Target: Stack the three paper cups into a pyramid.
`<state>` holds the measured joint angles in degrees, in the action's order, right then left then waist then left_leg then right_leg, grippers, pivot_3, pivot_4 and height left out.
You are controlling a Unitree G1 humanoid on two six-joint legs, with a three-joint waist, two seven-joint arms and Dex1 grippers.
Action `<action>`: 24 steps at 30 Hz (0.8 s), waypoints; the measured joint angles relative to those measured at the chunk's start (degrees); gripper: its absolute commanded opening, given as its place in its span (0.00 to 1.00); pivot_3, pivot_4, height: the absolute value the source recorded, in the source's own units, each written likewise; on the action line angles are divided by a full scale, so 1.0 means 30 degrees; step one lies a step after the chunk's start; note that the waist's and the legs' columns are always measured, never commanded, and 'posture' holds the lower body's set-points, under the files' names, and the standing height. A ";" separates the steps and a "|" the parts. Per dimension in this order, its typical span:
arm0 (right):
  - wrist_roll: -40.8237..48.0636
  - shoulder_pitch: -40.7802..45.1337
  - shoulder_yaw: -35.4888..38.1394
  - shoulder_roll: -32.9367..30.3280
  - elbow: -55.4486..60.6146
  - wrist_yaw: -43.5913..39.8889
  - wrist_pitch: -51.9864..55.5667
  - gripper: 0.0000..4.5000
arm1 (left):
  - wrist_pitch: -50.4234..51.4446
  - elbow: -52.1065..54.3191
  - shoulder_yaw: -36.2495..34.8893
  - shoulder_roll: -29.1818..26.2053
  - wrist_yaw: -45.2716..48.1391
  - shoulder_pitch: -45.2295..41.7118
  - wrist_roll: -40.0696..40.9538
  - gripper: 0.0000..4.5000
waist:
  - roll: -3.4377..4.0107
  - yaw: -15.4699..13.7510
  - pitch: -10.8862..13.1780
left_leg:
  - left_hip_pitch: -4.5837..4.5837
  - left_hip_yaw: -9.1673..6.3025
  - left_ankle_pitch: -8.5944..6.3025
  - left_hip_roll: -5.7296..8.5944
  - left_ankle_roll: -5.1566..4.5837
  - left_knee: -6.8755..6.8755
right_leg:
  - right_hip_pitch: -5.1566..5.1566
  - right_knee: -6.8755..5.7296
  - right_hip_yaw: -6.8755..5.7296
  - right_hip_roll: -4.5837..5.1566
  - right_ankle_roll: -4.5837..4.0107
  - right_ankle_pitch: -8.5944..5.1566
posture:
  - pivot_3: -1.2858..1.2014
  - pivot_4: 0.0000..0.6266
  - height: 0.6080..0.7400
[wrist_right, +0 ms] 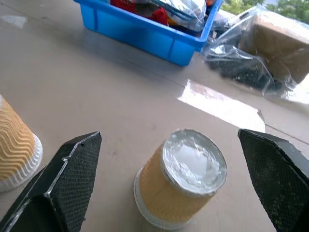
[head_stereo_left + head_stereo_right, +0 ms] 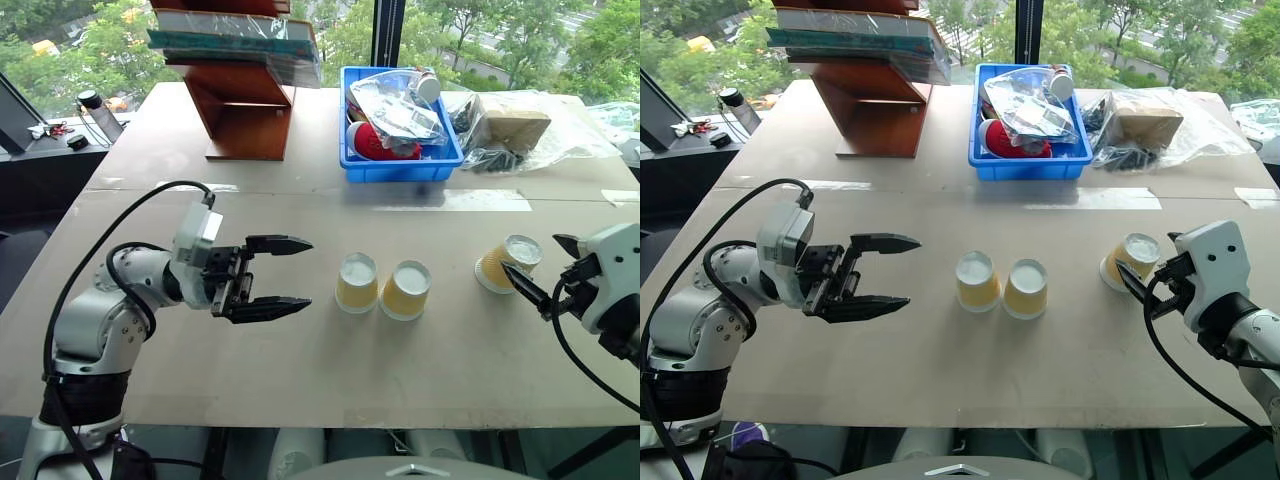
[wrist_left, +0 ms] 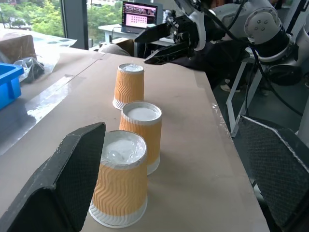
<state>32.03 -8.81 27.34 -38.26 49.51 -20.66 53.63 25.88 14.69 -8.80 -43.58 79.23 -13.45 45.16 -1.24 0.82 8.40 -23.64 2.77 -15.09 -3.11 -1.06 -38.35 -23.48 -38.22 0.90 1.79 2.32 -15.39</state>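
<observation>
Three yellow-orange paper cups stand upside down on the brown table (image 2: 300, 360). Two of them (image 2: 357, 283) (image 2: 406, 290) sit side by side in the middle, almost touching. The third cup (image 2: 508, 263) stands apart, further right. My left gripper (image 2: 285, 275) is open and level, its tips pointing at the middle pair from a short gap to their left. My right gripper (image 2: 546, 266) is open just right of the third cup and holds nothing. In the right wrist view that cup (image 1: 181, 176) sits ahead, between the spread fingers (image 1: 63, 179). No cup rests on another.
A blue bin (image 2: 395, 172) with bagged items stands at the back centre. A brown wooden stand (image 2: 245, 100) with books is behind on the left. A clear bag with a box (image 2: 515, 125) lies back right. The table's front edge runs well below the cups.
</observation>
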 measured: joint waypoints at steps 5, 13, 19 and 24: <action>-0.0550 0.0386 -0.0864 0.0707 -0.1469 0.0423 -0.0320 0.99 | 0.0026 -0.0103 -0.0011 0.0052 -0.0121 -0.0516 0.0021 1.00 | -0.0005 -0.0056 -0.0002 | -0.0007 -0.0005 0.0000 0.0000 0.0000 -0.0006 | 0.0000 -0.0003 -0.0005 -0.0002 0.0000 0.0000 | 0.52 0.24 1.00; -0.0684 0.1873 -0.1081 0.1878 -0.3493 0.0878 -0.0603 0.99 | 0.0358 0.0300 -0.0223 0.0208 -0.0957 -0.0150 0.0358 1.00 | -0.0003 -0.0044 -0.0001 | -0.0004 -0.0004 0.0000 0.0000 0.0000 -0.0005 | 0.0000 -0.0004 -0.0003 0.0000 0.0000 0.0000 | 0.52 0.24 1.00; -0.0389 0.2626 -0.1082 0.2423 -0.4879 0.0809 -0.0751 0.99 | 0.0442 0.0984 -0.0216 0.0482 -0.1718 0.0243 0.0385 1.00 | -0.0001 -0.0087 -0.0001 | -0.0009 -0.0006 0.0000 0.0000 0.0000 -0.0005 | 0.0000 -0.0007 -0.0005 0.0003 0.0000 0.0000 | 0.52 0.24 1.00; -0.0061 0.2911 -0.1111 0.2797 -0.5084 0.0877 -0.0785 0.94 | 0.0807 0.1084 -0.0216 0.0482 -0.2315 0.0299 0.0517 1.00 | -0.0001 -0.0067 -0.0001 | -0.0005 -0.0004 0.0000 0.0000 0.0000 -0.0005 | 0.0000 -0.0009 -0.0002 0.0002 0.0001 0.0001 | 0.52 0.24 1.00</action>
<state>31.84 -0.08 24.01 -29.87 34.26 -18.03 51.28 28.30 17.94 -9.45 -42.13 72.29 -12.55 46.71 -1.25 0.62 8.40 -23.66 2.75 -15.09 -3.11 -1.06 -38.37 -23.48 -38.24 0.89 1.80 2.32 -15.39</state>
